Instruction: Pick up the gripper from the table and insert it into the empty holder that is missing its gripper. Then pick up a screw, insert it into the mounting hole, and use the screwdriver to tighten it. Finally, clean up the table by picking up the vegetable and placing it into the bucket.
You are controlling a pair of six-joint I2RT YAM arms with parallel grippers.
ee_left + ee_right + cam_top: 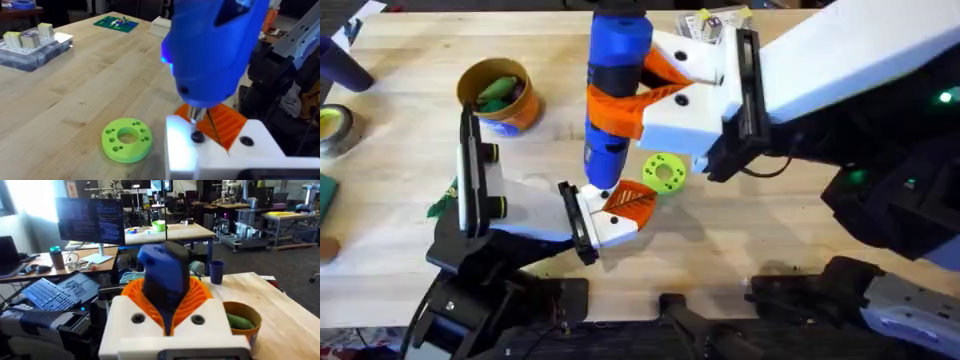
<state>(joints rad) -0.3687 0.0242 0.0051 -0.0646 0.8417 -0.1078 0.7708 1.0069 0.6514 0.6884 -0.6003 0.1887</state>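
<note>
We see the right arm's jaws [655, 95], white shells with orange ribbed pads, closed around the blue screwdriver [615, 70]. The tool stands nearly upright, its barrel squeezed between the pads and its thin tip pointing down from the jaws. In the right wrist view the screwdriver [162, 277] rises straight up out of the orange pads, its top cap above them.

Below those jaws, the tip meets a dark screw [197, 136] seated in the white shell of the small orange gripper [625, 205]. That gripper sits at the end of the holder [535, 215], the white boxy segment with black end plates, which is part of the left arm, held above the bench [740, 250] under the tool. In the left wrist view the orange ribbed face of the gripper [227, 122] shows just behind the screw, and a second dark hole lies beside it on the white shell.

A green disc [665, 172] with holes around its ring lies flat on the bench just beside the screwdriver tip, apart from it.

The bucket [500, 95] stands on the bench well away from the right jaws, on their far side from the disc, and a green vegetable [498, 90] lies inside it, poking above the rim. In the right wrist view the bucket [245, 322] appears beside the jaws with the vegetable in it.

The left jaws are closed.
</note>
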